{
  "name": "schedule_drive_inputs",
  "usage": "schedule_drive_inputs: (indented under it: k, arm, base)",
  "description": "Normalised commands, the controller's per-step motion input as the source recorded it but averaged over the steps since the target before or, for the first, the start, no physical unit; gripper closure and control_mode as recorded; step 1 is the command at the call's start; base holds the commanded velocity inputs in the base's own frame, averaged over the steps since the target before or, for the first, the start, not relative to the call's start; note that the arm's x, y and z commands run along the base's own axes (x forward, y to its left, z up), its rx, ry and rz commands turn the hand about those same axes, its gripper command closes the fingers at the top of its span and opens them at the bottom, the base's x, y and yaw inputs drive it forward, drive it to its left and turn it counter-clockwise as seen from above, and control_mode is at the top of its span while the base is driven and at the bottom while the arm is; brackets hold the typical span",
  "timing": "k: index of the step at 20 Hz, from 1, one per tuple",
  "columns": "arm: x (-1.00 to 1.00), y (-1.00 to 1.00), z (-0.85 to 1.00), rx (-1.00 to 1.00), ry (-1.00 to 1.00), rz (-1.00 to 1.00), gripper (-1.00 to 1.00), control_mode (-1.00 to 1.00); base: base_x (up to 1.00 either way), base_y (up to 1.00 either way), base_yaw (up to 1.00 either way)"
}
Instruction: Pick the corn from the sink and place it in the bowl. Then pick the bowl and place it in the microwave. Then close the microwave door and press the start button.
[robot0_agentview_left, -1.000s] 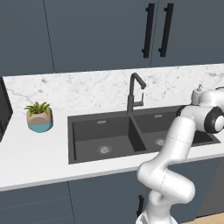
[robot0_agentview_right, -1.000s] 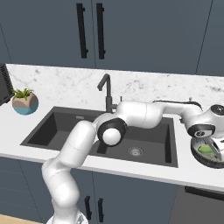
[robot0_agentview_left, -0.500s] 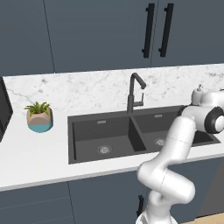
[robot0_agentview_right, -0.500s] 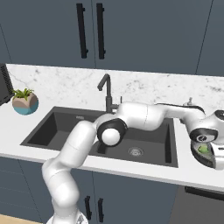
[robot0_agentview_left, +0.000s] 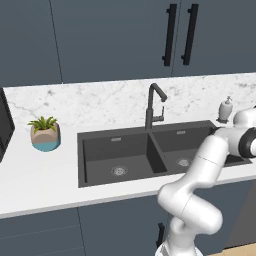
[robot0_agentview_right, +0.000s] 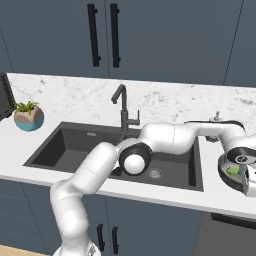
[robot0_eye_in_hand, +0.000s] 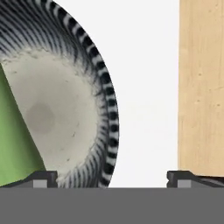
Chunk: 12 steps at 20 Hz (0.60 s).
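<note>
— So where are your jaws (robot0_eye_in_hand: 111, 177) right now?

— Out at the right end of the desk (robot0_agentview_right: 165, 200), past the sink (robot0_agentview_right: 75, 150). My arm (robot0_agentview_right: 165, 137) reaches across the right basin to get there. The jaws stand wide apart with nothing between them; in the hand view one fingertip (robot0_eye_in_hand: 41, 178) sits over the bowl and the other over the pale wooden surface (robot0_eye_in_hand: 201, 87) beyond the white desk top.

— And the bowl?

— The bowl (robot0_eye_in_hand: 94, 100) lies directly under my hand, on the desk just right of the sink. I see its dark rim with pale ribbing and its light grey inside. From the right base view my hand hides most of it.

— The corn?

— Something green, the corn (robot0_eye_in_hand: 13, 148), lies inside the bowl at the left of the hand view. I see only the green part; the yellow cob I cannot make out. A green patch shows in the bowl from the right base view too.

— Anything else nearby?

— A black faucet (robot0_agentview_left: 154, 105) at the far edge of the sink, a small soap bottle (robot0_agentview_left: 226, 109) at the far right, and a potted plant (robot0_agentview_left: 45, 134) on the desk to the left, well apart from me.
</note>
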Motion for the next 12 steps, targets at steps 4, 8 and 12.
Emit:
schedule_drive_inputs:
  k: [4,8,12]
  arm:
    - [0.2,-0.05,-0.32,0.0,0.0,0.0,-1.0,-1.0]
    - [0.3,-0.01,-0.38,0.0,-0.02,0.0,-1.0,-1.0]
    - [0.24,-0.09,-0.26,0.0,-0.01,0.0,-1.0,-1.0]
  base:
    - [0.0,0.0,0.0]
    - [0.0,0.0,0.0]
    - [0.0,0.0,0.0]
